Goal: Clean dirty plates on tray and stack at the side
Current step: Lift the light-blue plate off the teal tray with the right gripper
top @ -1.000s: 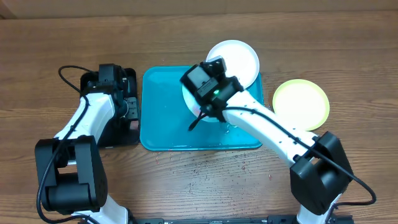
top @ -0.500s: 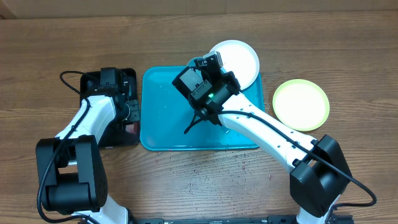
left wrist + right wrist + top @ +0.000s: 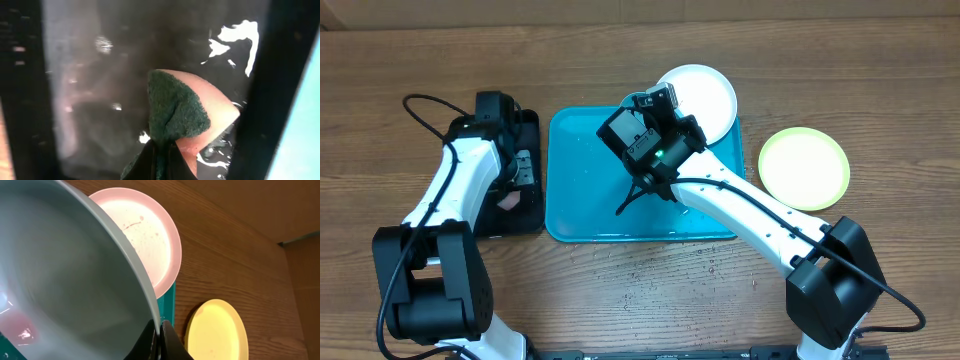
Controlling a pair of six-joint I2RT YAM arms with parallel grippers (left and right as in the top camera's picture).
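Observation:
Over the turquoise tray [image 3: 582, 190], my right gripper [image 3: 690, 130] holds the pale blue plate [image 3: 75, 280] tipped up on edge. Its jaws [image 3: 161, 336] are shut on the plate's rim. The wrist hides most of that plate from above. The white plate [image 3: 704, 98] rests on the tray's far right corner, and thin red smears show on it [image 3: 145, 235]. The pale yellow plate [image 3: 804, 168] lies on the table right of the tray. My left gripper [image 3: 516, 183] is shut on a sponge [image 3: 187, 117] with a green scouring face, above the black tray [image 3: 528, 125].
The black tray's floor [image 3: 100, 100] is wet and glossy, and its raised rim stands close on both sides of the sponge. The right arm stretches diagonally across the turquoise tray's near right corner. Bare wooden table lies in front of both trays.
The left gripper has shut on the sponge and drawn back a little with it. The right arm tipped the blue plate up steeper, then held still.

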